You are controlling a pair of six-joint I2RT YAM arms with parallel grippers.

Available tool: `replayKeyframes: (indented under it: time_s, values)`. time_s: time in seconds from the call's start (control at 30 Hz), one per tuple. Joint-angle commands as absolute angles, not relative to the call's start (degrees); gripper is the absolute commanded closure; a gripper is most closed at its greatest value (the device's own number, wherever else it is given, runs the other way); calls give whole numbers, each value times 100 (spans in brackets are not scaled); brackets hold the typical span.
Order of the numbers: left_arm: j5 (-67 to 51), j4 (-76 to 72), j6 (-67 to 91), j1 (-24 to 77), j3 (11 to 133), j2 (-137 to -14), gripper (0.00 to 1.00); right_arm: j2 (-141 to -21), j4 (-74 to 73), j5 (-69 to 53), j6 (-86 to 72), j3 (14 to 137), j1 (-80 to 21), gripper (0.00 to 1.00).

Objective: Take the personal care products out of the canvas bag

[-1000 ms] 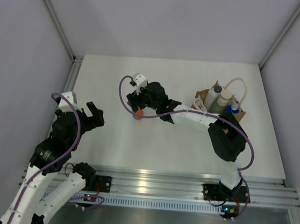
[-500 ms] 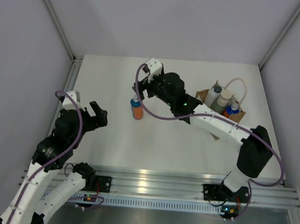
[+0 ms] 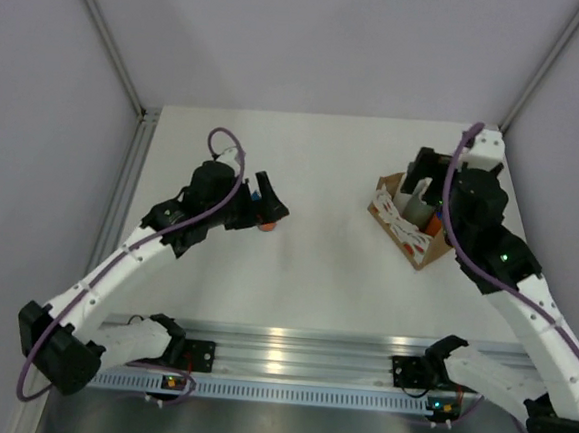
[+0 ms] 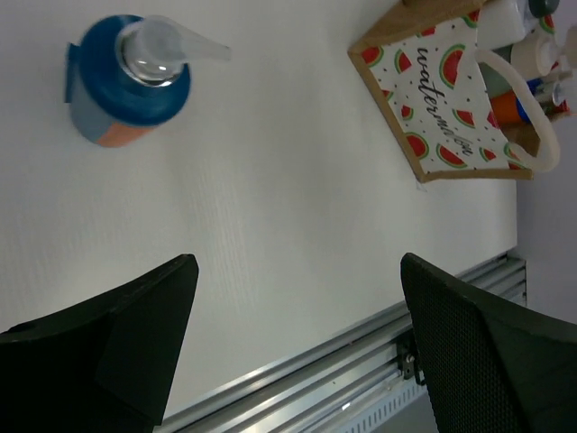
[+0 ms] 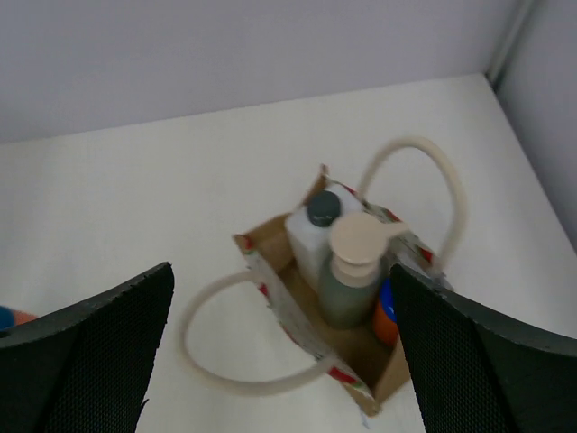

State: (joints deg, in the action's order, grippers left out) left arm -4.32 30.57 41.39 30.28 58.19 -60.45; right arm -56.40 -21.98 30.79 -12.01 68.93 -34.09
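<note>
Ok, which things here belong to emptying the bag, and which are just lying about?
Job: canvas bag; inside it white bottle, grey-green bottle, bagged orange bottle; loose orange bottle already out.
Just around: table, metal rail.

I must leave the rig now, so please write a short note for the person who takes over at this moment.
Grippers: the left gripper is open and empty, near the orange pump bottle but not touching it. The right gripper is open and empty above the canvas bag.
Done: that bottle stands on the table, outside the bag.
Left: the white bottle, grey-green pump bottle and second orange bottle are in the bag.
</note>
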Motion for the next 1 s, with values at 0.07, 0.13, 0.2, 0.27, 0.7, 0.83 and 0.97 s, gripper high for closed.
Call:
replayKeyframes:
  time_s: [0.07,0.13,0.2,0.27,0.7,0.83,0.97]
  values:
    - [-327,2153,4123,3944,7089,-7187,2,-4475,-3551,3305,-1723,6162,-2488,1]
    - [-299,2162,3982,4217,7486,-7897,2,-4325,-3656,3217,-1679,6047,-2242,5]
    - [-430,2171,3771,4332,8101,-8417,2,-4324,-3709,3103,-1644,5994,-2101,6]
    - [-640,2171,3683,4429,8619,-9138,2,-4394,-3700,3015,-1626,5907,-2057,7]
    - [-1380,2162,3489,4509,10731,-11803,3,-4078,-2979,1890,-1239,5080,-2039,9]
    - [-1319,2153,3551,4526,10592,-11804,6,-4262,-2901,1767,-1178,5036,-2030,10]
    - [-1239,2066,3612,4579,10468,-11786,18,-4561,-2532,1880,-1239,5053,-2022,16]
